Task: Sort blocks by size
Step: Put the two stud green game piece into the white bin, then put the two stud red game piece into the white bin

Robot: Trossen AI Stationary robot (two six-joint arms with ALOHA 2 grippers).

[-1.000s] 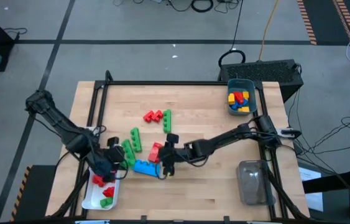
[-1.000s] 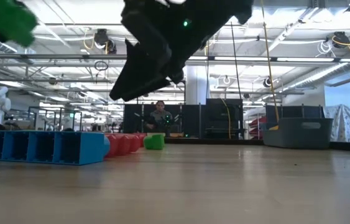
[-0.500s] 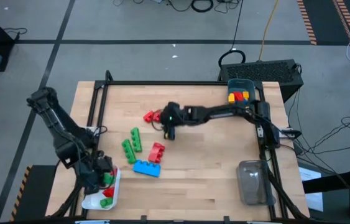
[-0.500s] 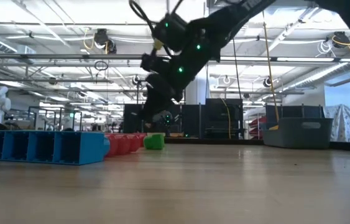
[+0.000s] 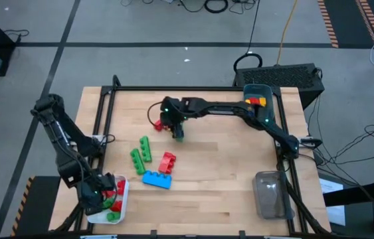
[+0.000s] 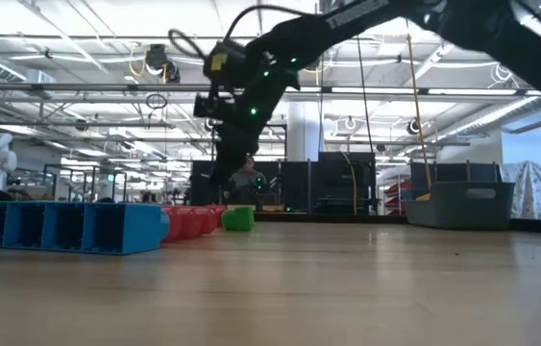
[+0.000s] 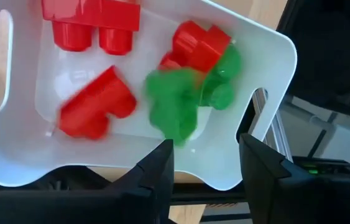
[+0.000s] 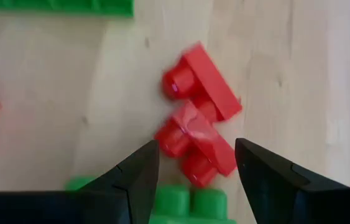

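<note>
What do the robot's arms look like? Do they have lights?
Both arms are dark and thin with chunky joints. The right arm has small green lights glowing near its wrist. Each ends in a tool with two flat, dark, wedge-shaped fingers: the left tool and the right tool.

Glossy plastic blocks (image 8: pixel 199 112) on matt wooden table (image 5: pixel 226 179).

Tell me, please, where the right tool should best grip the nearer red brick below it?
Probably across the long flat sides of the red brick, coming straight down from above. It lies slantwise on the table, so the open right tool should likely turn to match, keeping clear of the second red brick touching it.
</note>
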